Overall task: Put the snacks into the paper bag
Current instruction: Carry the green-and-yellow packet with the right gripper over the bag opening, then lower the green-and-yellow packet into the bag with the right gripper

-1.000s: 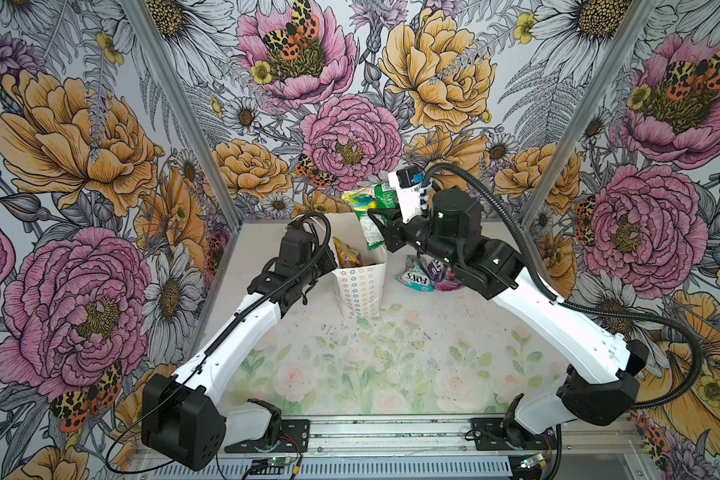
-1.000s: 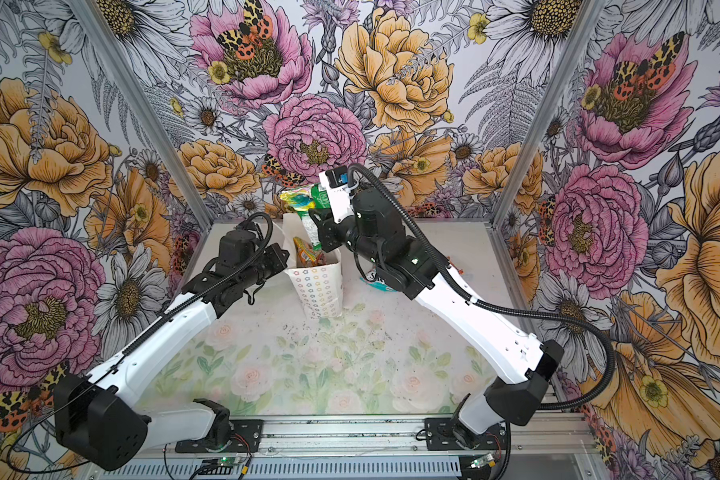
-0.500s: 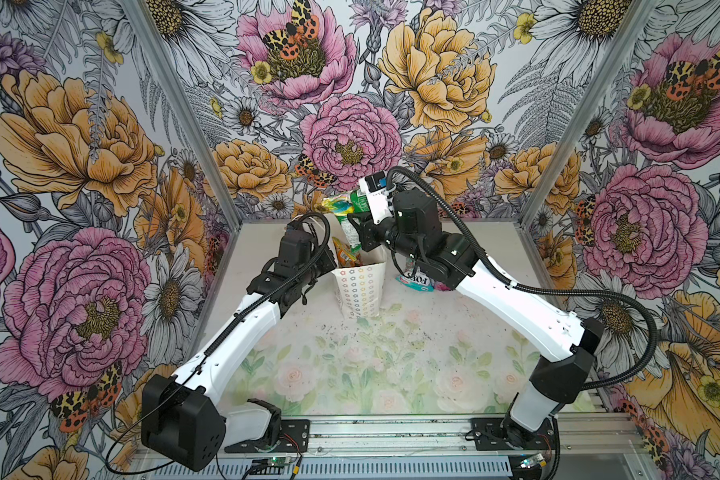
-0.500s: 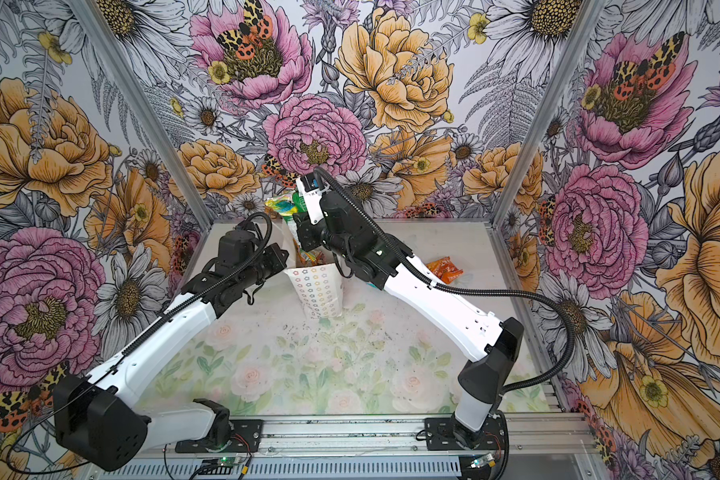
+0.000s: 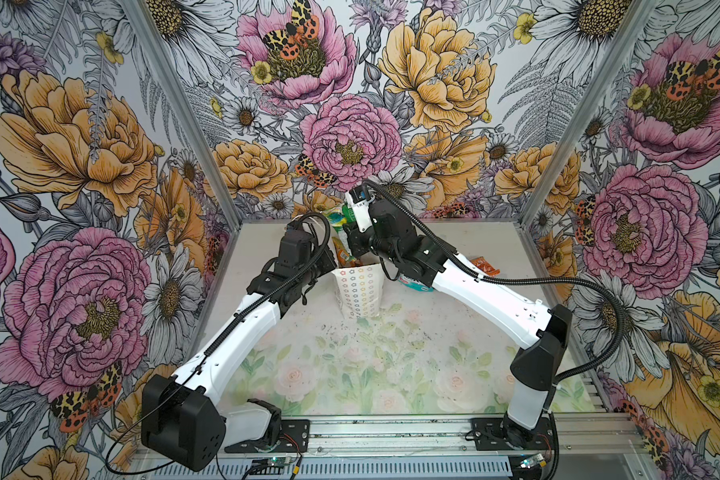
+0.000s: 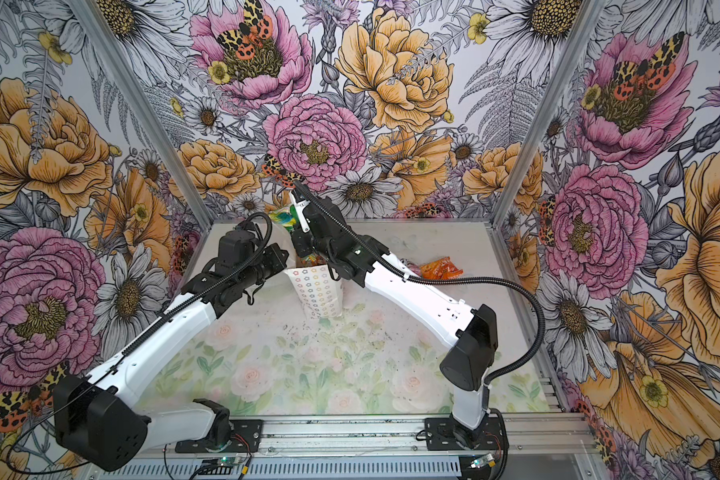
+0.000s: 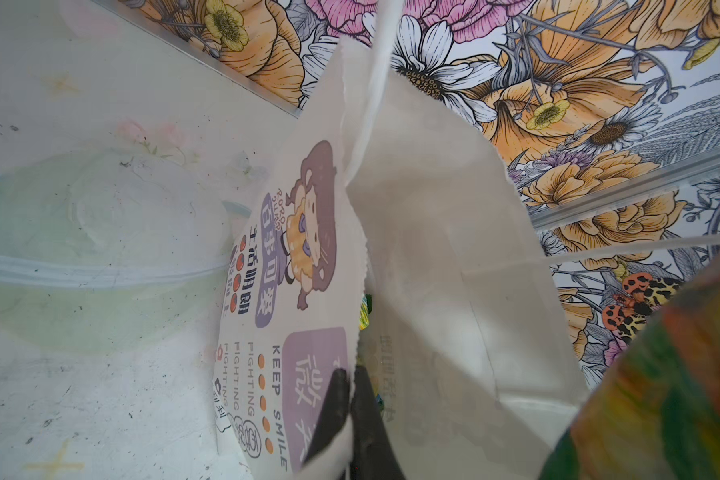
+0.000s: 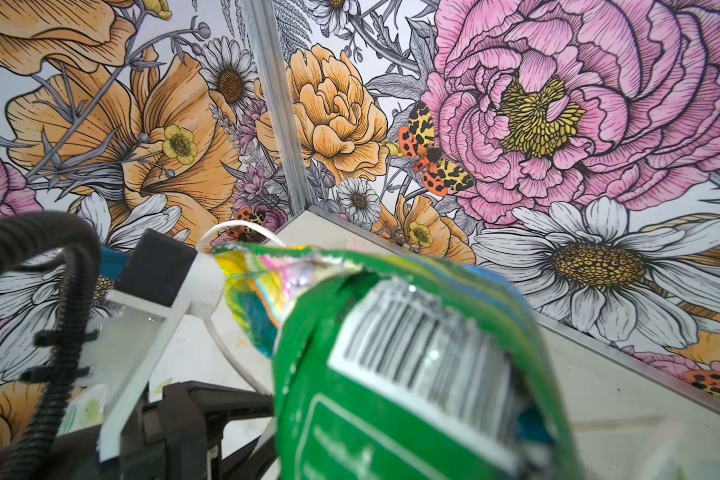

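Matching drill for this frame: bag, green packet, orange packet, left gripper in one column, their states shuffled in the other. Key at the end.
Things
1. paper bag
2. green packet
3. orange packet
4. left gripper

States
A. lying on the table, apart from the bag, on the right arm's side
B. shut on the rim of the bag's printed wall
C. standing on the table, mouth open
D. held off the table, close to the bag's mouth

Pairs: 1-C, 2-D, 3-A, 4-B
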{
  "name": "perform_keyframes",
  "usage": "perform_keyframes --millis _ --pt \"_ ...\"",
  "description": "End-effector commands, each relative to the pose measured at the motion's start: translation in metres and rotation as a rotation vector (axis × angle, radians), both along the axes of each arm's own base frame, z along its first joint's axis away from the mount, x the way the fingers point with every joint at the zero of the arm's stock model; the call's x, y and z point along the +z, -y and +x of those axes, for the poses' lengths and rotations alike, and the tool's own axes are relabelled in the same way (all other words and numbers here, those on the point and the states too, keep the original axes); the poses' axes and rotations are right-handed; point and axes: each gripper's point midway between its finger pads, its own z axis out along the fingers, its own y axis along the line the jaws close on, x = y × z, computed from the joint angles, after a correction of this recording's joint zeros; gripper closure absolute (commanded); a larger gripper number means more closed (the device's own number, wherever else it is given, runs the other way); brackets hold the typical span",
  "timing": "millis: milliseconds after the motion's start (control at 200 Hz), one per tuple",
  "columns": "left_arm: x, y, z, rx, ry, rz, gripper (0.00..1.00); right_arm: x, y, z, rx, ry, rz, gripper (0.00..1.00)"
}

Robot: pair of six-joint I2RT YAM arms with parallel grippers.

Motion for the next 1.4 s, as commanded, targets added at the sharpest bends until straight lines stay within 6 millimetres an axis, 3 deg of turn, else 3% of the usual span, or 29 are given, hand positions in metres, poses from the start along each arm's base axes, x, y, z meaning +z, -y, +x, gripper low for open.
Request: perform_keyframes --millis 0,415,1391 --pt "0.003 -0.003 -0.007 -0.012 0.005 -0.008 1.0 0.02 0.001 0.008 -0.049 0.076 -0.005 1.0" --pt "0.001 -0.003 -0.007 -0.012 -0.001 -0.007 1.0 -0.006 0.0 0.022 -0.131 0.115 -0.168 1.0" --pt "0.003 -0.004 -0.006 -0.013 0.003 -0.012 1.0 -0.039 -0.016 0.002 -0.042 -0.027 -0.214 0.96"
